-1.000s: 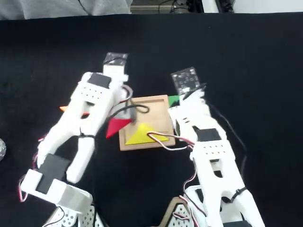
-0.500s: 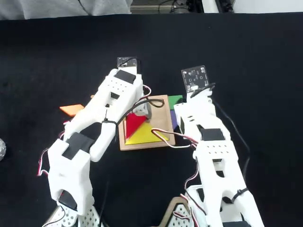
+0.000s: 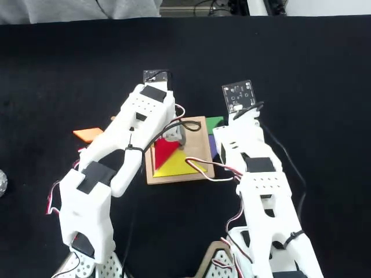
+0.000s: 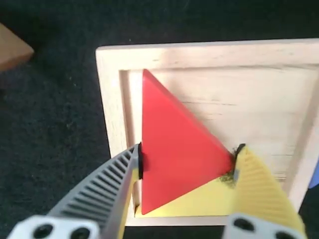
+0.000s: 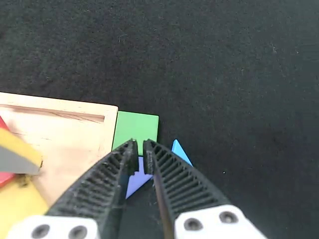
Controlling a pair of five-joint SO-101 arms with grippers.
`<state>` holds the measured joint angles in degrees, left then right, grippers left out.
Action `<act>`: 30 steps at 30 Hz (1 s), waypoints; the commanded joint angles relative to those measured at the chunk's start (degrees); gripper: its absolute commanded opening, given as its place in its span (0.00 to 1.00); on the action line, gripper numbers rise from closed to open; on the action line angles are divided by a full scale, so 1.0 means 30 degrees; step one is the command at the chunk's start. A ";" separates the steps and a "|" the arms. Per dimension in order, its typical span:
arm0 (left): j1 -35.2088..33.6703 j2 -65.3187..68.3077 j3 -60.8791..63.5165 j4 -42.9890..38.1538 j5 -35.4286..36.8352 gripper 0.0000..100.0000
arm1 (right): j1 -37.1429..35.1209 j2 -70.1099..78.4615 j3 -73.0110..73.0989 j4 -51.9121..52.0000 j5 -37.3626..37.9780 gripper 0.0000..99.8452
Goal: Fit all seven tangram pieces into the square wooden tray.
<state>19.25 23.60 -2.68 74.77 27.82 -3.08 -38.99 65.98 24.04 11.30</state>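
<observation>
The left jaws are clamped on the red triangle (image 4: 174,164): the grey finger (image 4: 130,164) presses one edge and the yellow finger (image 4: 249,169) presses the opposite corner. The piece lies inside the wooden tray (image 4: 112,124), with its long edge along one inner wall. One corner rides over the yellow triangle (image 4: 209,201), which sits flat on the tray floor beneath it (so the red one looks slightly tilted, though I cannot be sure).

The right jaws are all but together, with a thin slit between the tips and nothing held. They hang just outside the tray, over a blue piece (image 5: 142,177). Just beyond their tips the green square (image 5: 135,129) touches the tray's outer corner.

From above, the left arm (image 3: 124,139) is bent at the elbow and stretched forward, its wrist angled down over the tray. The right arm (image 3: 255,174) runs almost straight along the tray's other side. The tray's far half (image 3: 197,124) shows bare wood. An orange piece (image 3: 88,134) lies on the black worktop (image 3: 324,87), well apart from the tray, on the far side of the left arm.
</observation>
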 commanded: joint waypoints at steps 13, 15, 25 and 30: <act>-0.2828 -0.2579 -0.0513 0.3692 -0.2403 0.33 | -0.0381 0.0015 -0.0161 -0.1348 -0.0029 0.03; -0.4557 -0.4308 0.0308 0.3780 -0.3077 0.33 | -0.1377 0.0044 0.0103 -0.1612 -0.0029 0.01; -0.7663 -1.4535 1.3553 -0.4542 -0.6388 0.33 | -0.4073 0.5553 -0.2799 -0.0674 0.2227 0.01; -0.9744 -1.8725 1.8857 -0.9407 -0.6740 0.33 | -0.4894 0.9626 -0.5377 -0.0615 0.2256 0.01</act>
<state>-4.92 -22.20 43.38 57.19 8.04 -15.82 -14.64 56.04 21.93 17.36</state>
